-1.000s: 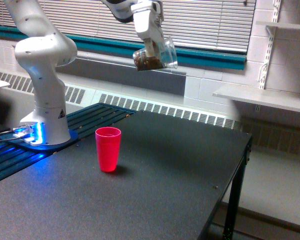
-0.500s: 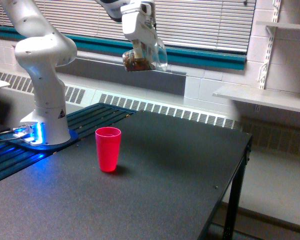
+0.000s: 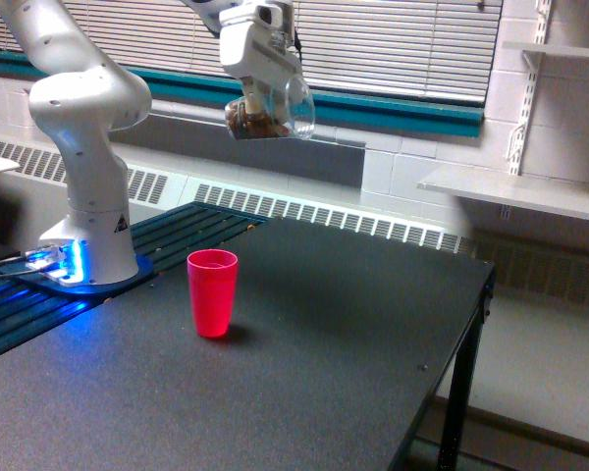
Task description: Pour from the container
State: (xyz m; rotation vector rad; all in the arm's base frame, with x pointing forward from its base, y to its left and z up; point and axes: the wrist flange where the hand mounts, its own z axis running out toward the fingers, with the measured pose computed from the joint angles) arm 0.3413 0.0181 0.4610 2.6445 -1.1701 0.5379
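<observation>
A dark speckled table [image 3: 304,363] stands before a white block wall with closed window blinds [image 3: 402,44] and a teal band, a slatted heater grille running along the wall's foot. On the table, near the arm's white base [image 3: 88,235], stands an upright red plastic cup [image 3: 212,292], open and seemingly empty. My gripper [image 3: 260,90] is high above the table, pinching the clear glass mug [image 3: 271,108], which is tipped well over on its side with its mouth towards the exterior view's right; brown granular stuff lies heaped in its lower part and nothing is falling from it. The mug hangs above and somewhat to the exterior view's right of the red cup, well apart from it in height. I judge the step in hand to be carrying the mug into place over the cup. The next move calls for lining the rim over the cup's mouth, coming lower, then turning the wrist slowly, since loose grains dropped from this height would likely scatter.
</observation>
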